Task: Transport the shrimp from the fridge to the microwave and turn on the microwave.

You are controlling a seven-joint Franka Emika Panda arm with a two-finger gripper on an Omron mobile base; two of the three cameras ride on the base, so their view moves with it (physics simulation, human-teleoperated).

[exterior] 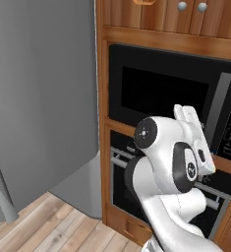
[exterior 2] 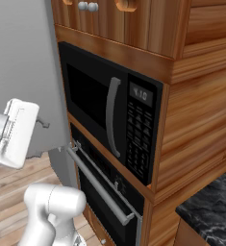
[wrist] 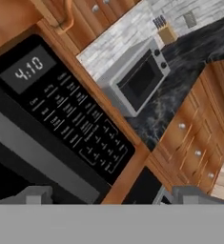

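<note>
1. The black built-in microwave (exterior 2: 109,120) with dark window sat shut in the wooden cabinet, its grey vertical handle (exterior 2: 112,115) at 9 o'clock of its keypad (wrist: 80,128).
2. The gripper (wrist: 112,193) stood wide, empty.
3. The tall grey fridge (exterior: 41,98) stood open at the microwave's 9 o'clock.
4. A black oven (exterior 2: 105,192) sat at its 6 o'clock.

Both base views look forward from behind the arm, sharing the microwave (exterior: 166,93) (exterior 2: 109,115): at 2 o'clock left, 11 o'clock right. Hand view, rolled, sits near its keypad (wrist: 80,128).
</note>
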